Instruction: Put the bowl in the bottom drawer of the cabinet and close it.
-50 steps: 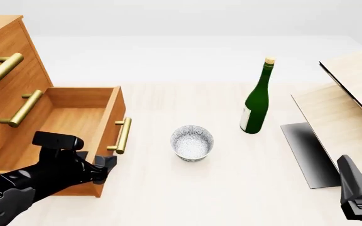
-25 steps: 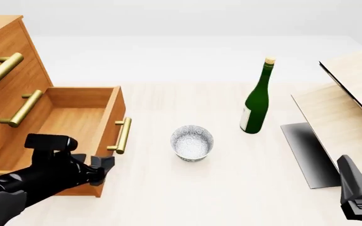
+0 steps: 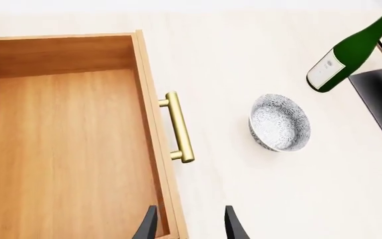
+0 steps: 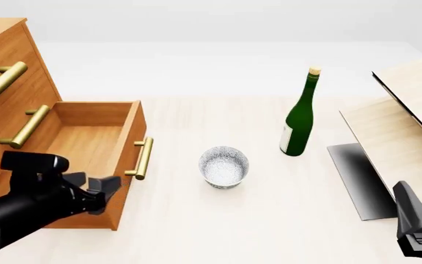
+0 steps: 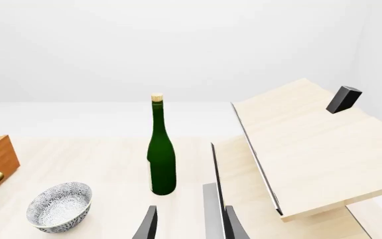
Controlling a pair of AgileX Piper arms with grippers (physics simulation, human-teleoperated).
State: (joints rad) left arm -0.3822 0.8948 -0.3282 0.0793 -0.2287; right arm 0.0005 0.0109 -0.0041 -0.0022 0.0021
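Standing drawer: the bottom drawer (image 4: 97,144) of the cabinet (image 4: 9,82) was pulled out, its inside bare wood, its brass handle (image 4: 143,158) facing the bowl.
Bowl: the bowl (image 4: 224,166) sat upright on the counter (image 4: 270,214), near the drawer front but apart from it, with nothing touching it.
Bottle: a green bottle (image 4: 300,116) stood upright beyond the bowl, toward the right.
Left gripper: the left gripper (image 4: 97,190) hung over the near corner of the drawer, fingers parted and holding nothing.
Right gripper: the right gripper (image 5: 187,224) showed two fingertips with a narrow gap, apparently holding nothing; it was low at the counter's near right edge.
Boards: pale boards (image 4: 409,121) leaned at the right.
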